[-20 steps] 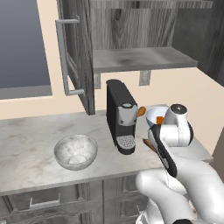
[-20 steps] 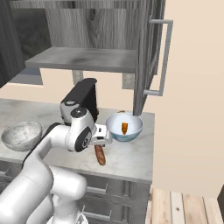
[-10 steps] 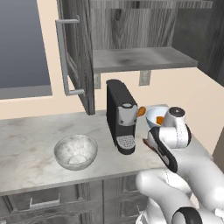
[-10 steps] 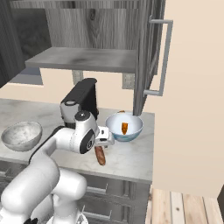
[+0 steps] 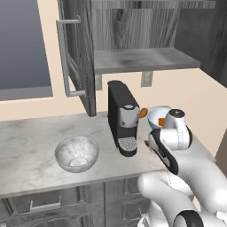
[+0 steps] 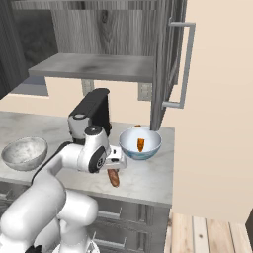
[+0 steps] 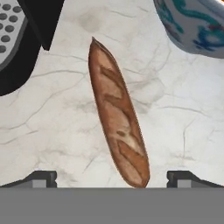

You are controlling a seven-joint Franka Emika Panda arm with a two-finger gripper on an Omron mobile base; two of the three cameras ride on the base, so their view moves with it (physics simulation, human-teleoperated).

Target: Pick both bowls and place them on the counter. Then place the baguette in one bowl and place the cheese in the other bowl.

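Note:
The reddish-brown baguette (image 7: 117, 118) lies on the pale marble counter (image 7: 183, 109), and my open gripper (image 7: 112, 178) hangs just above it, one fingertip on each side of its near end. From the right base, the gripper (image 6: 117, 167) hovers over the baguette (image 6: 113, 178), in front of the blue-patterned white bowl (image 6: 140, 142). That bowl holds the orange cheese wedge (image 6: 141, 144). The grey marbled bowl (image 5: 76, 153) stands empty on the counter (image 5: 26, 142), left of the coffee machine. My arm hides part of the blue-patterned bowl (image 5: 158, 117).
A black coffee machine (image 5: 123, 117) stands between the two bowls, close to the baguette's far end (image 7: 22, 39). A small orange-brown lump (image 6: 137, 126) sits behind the patterned bowl. Above, an open cabinet door (image 5: 73, 57) and a grey shelf (image 5: 142, 60) overhang the counter.
The hand has sunk a little toward the baguette. The jaws stay wide open; bowls, cheese and baguette have not moved.

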